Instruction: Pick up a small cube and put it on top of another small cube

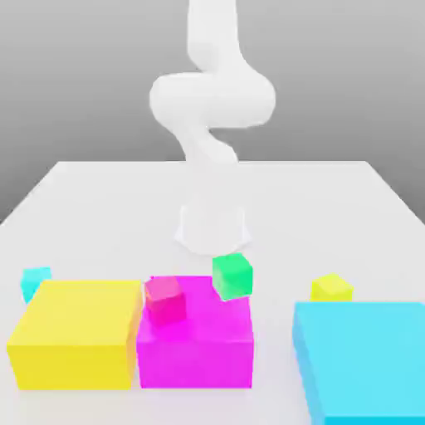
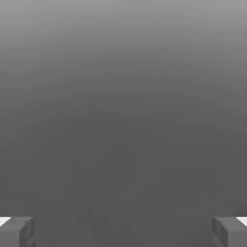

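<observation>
Hand view: two grey fingertips (image 2: 19, 232) at opp. edges of the frame w/ a wide bare gap between, so the gripper (image 2: 123, 234) is spread wide, holding nothing; behind them just plain grey backdrop. Exterior view gives the layout: white arm (image 1: 212, 100) rising from its base (image 1: 213, 228) at mid-table, table (image 1: 332, 216) white. Small cyan cube (image 1: 35, 282) sits on the table at the exterior view's left, just behind the back-left corner of the yellow block (image 1: 76, 334), partly hidden by it; can't tell if they touch. Magenta block (image 1: 195, 340) sits right beside the yellow one, sides close or touching. On top of magenta: small pink cube (image 1: 163, 299) near its left side, tilted a bit. Small green cube (image 1: 232, 276) at magenta's back-right corner, also tilted; can't tell if it rests on the block or just behind it. Small yellow cube (image 1: 332, 288) on the table toward the exterior view's right, just behind the big cyan block (image 1: 361, 357), which runs off the frame edge. No containers as such; only the blocks act as platforms.
</observation>
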Robot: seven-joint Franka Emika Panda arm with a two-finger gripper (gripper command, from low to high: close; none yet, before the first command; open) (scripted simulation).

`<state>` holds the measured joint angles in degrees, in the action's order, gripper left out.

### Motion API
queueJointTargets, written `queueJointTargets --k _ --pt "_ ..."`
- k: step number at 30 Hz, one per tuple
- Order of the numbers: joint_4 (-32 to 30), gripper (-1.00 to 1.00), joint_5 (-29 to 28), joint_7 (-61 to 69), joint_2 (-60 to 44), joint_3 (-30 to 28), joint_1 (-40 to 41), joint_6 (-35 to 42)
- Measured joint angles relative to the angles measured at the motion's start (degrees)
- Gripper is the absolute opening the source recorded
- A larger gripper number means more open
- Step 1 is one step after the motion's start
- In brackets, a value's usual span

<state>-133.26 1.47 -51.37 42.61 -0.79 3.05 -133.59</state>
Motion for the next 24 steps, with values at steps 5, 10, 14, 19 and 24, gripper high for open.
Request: queueJointTargets --k 5,10,14,19,24 --pt "-3.05 0.0 2.68 -11.76 -6.76 -1.51 6.1 -3.72" --pt "-6.0 0.0 4.95 -23.38 -13.32 -2.6 12.04 -7.29" --pt "-8.35 0.0 6.36 -32.93 -18.55 -3.4 16.71 -10.15" --pt "-11.3 0.0 7.51 -45.33 -25.04 -4.52 22.35 -13.78" --pt "-14.28 0.0 7.71 -58.39 -31.43 -6.34 27.38 -17.51"
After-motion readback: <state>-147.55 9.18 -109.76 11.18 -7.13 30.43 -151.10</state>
